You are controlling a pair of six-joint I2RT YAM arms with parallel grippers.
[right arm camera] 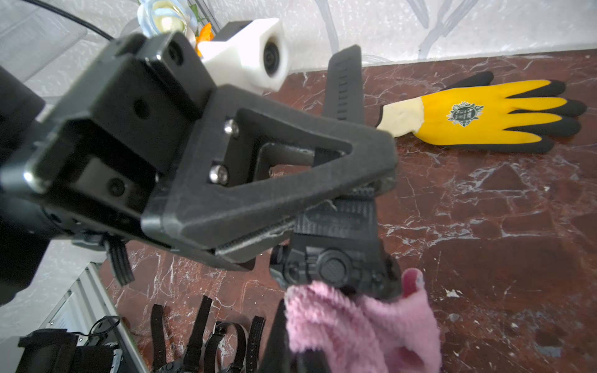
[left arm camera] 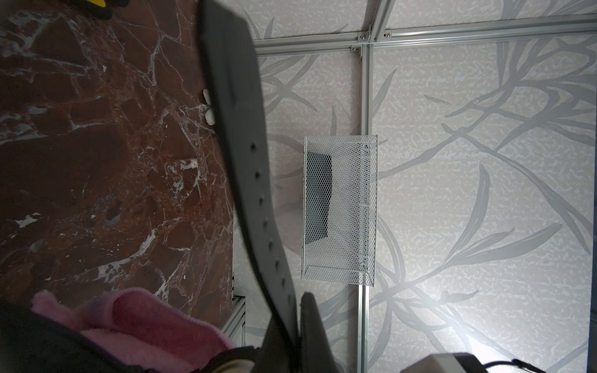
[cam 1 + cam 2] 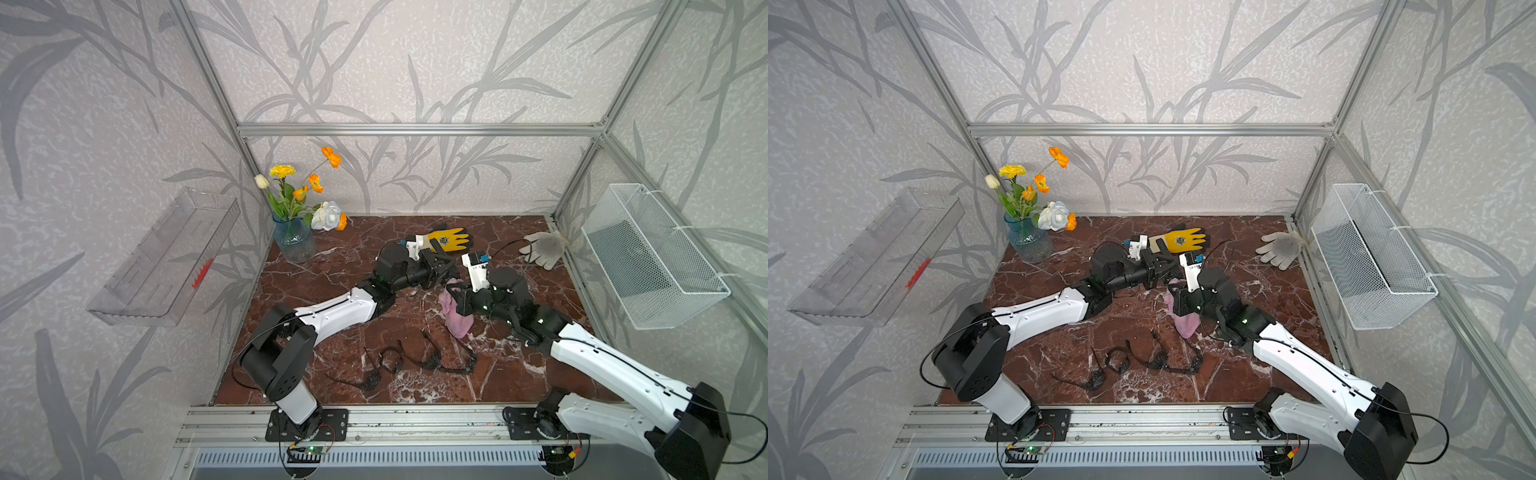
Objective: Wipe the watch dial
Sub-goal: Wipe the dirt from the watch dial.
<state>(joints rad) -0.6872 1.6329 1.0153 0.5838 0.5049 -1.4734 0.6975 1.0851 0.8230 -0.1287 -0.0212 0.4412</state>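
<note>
The left gripper is clamped on the ribbed black strap of a chunky black watch, held over the middle of the red-brown marble table. The right gripper, jaws closed on a fluffy pink cloth, holds it against the watch case, and the cloth hides most of the dial. Farther back lies a yellow, black-fingered glove. Several black watches lie nearer, tangled and indistinct.

No legible text; yellow glove emblem unreadable

Fluffy pink cloth, matt black watch
</note>
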